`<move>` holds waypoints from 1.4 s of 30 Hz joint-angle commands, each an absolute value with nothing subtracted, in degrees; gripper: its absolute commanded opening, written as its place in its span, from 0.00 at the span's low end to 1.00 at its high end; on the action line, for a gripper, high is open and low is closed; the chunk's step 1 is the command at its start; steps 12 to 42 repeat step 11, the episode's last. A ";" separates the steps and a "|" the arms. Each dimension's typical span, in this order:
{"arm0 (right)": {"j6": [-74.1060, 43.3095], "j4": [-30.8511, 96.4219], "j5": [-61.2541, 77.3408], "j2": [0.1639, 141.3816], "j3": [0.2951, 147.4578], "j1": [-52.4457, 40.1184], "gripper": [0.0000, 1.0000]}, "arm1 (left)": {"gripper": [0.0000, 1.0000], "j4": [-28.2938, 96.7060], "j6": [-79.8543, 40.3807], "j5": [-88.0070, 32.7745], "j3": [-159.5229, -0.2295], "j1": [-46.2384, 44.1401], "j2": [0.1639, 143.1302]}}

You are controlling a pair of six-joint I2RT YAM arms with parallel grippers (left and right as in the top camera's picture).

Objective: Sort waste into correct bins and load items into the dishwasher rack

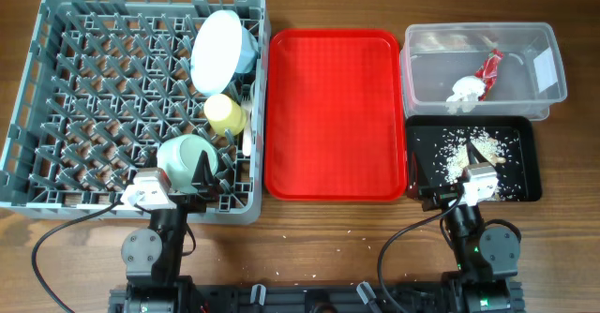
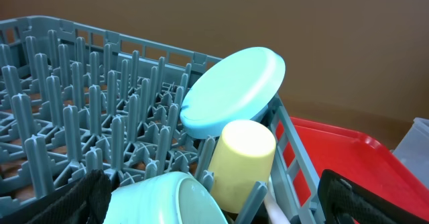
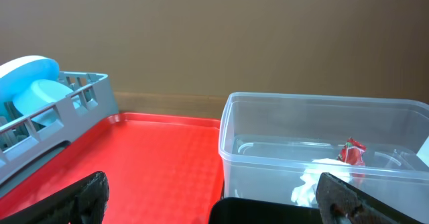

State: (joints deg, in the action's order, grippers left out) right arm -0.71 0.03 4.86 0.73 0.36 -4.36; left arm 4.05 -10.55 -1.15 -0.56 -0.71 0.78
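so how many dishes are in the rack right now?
3. Blue plate leaning at the rack's far right corner, yellow cup just nearer than it, blue bowl nearest the arms. A white strip beside the cup may be cutlery.

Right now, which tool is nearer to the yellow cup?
Left. The left tool hovers at the bowl, just short of the cup; the right tool is over the black tray, beyond the red tray.
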 commanded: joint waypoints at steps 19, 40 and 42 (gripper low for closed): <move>-0.01 -0.14 4.34 0.27 0.30 -4.67 1.00 | 1.00 4.36 -9.41 -1.19 -0.36 -0.86 0.27; -0.01 -0.14 4.34 0.27 0.30 -4.67 1.00 | 1.00 4.36 -9.41 -1.19 -0.36 -0.86 0.27; -0.01 -0.14 4.34 0.27 0.30 -4.67 1.00 | 1.00 4.36 -9.41 -1.19 -0.36 -0.86 0.27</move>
